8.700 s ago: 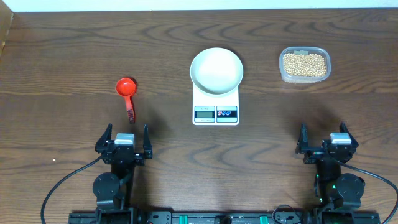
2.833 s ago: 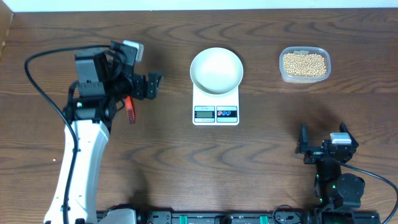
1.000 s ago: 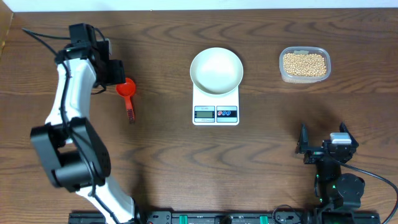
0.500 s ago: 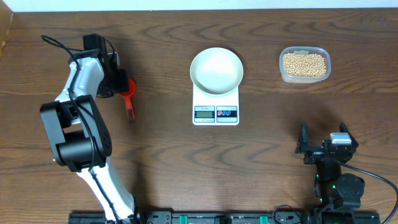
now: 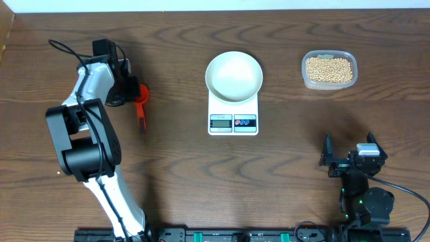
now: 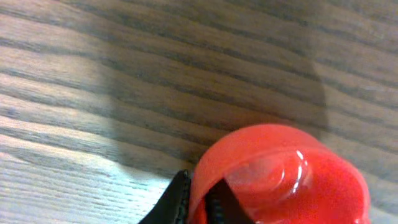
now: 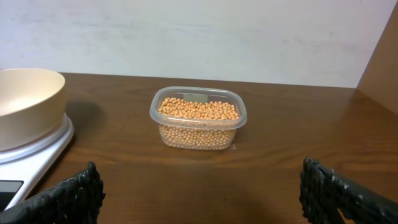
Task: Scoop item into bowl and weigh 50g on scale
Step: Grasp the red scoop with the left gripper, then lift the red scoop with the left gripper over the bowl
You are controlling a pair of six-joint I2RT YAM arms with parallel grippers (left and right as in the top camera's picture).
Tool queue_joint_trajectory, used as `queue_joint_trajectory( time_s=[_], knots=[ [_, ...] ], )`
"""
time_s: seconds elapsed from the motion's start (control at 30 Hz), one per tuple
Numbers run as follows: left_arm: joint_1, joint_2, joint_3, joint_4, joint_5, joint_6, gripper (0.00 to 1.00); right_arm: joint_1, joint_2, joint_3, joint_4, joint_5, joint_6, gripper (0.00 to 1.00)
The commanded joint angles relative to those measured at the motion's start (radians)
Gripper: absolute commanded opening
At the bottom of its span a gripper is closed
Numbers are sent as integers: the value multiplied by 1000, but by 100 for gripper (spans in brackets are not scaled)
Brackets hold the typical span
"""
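Observation:
A red scoop (image 5: 140,95) lies on the table at the left, its handle pointing toward me. My left gripper (image 5: 127,91) is shut on the rim of the scoop's cup (image 6: 283,177); the left wrist view shows one dark finger (image 6: 178,198) outside the rim and the other inside. The white bowl (image 5: 234,76) sits empty on the white scale (image 5: 233,121) at the centre. The tan beans (image 5: 328,69) fill a clear container at the back right. My right gripper (image 5: 352,159) rests open near the front right, facing the beans (image 7: 199,111), with nothing between its fingers.
The clear plastic container (image 7: 198,140) stands to the right of the bowl (image 7: 25,99) and scale (image 7: 34,152). A pale wall rises behind the table's far edge. A brown panel edges the far left of the table.
My left gripper has closed onto the scoop's rim, from open. The arm has moved a long way, down to the scoop. The right arm has stayed still.

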Motion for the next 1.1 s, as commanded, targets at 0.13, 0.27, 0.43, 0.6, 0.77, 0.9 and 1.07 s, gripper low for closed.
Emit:
queue_joint_trajectory(
  time_s=[0.13, 0.27, 0.43, 0.6, 0.77, 0.9, 1.07],
  knots=[
    [2, 18, 16, 9, -11, -15, 7, 5, -5, -3, -2, -9, -1, 99],
    [9, -31, 34, 12, -11, -119, 7, 5, -5, -3, -2, -8, -1, 99],
    [25, -158, 58, 11, -10, -405, 7, 5, -5, -3, -2, -8, -1, 99],
    [22, -310, 58, -16, 38, -840, 7, 5, -5, -3, -2, -9, -1, 99],
    [17, -405, 58, -60, 232, -1159, 7, 5, -5, -3, -2, -9, -1, 99],
    [-24, -420, 58, -56, 335, -1279, 7, 5, -5, -3, -2, -9, -1, 99],
    [-122, -420, 58, -56, 342, -1304, 8, 5, -5, -3, -2, -9, -1, 99]
  ],
)
